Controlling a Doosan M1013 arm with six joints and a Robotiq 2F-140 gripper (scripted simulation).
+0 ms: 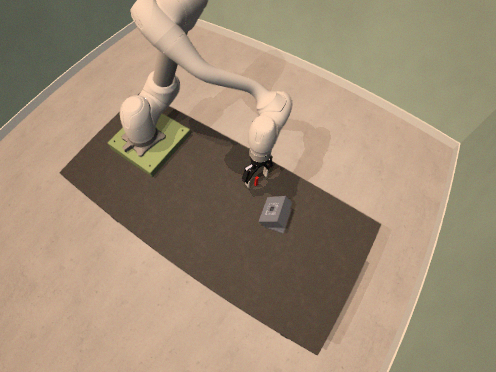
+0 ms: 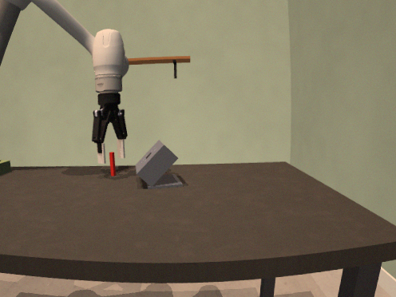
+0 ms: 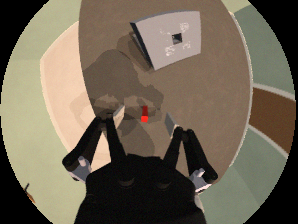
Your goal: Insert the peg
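Observation:
A red peg (image 1: pixel 256 182) (image 2: pixel 112 167) (image 3: pixel 144 115) stands upright on the dark table (image 1: pixel 190 250) (image 2: pixel 239 199). My gripper (image 1: pixel 254 179) (image 2: pixel 111 156) (image 3: pixel 144 114) hangs straight down over it, its fingers partly closed and straddling the peg's top with a gap on each side. It holds nothing. The grey sloped panel (image 1: pixel 280 212) (image 2: pixel 160 165) (image 3: pixel 156 46) sits a short way to the right of the peg, tilted up on its base. Its small dark hole (image 1: pixel 272 207) (image 3: pixel 177 38) is in the middle of its face.
The arm's green base plate (image 1: pixel 172 142) (image 2: pixel 3 165) sits at the table's far left. A wooden bar (image 2: pixel 160 60) with a dark hook juts from the wall behind the arm. The table's front edge is near in the exterior view.

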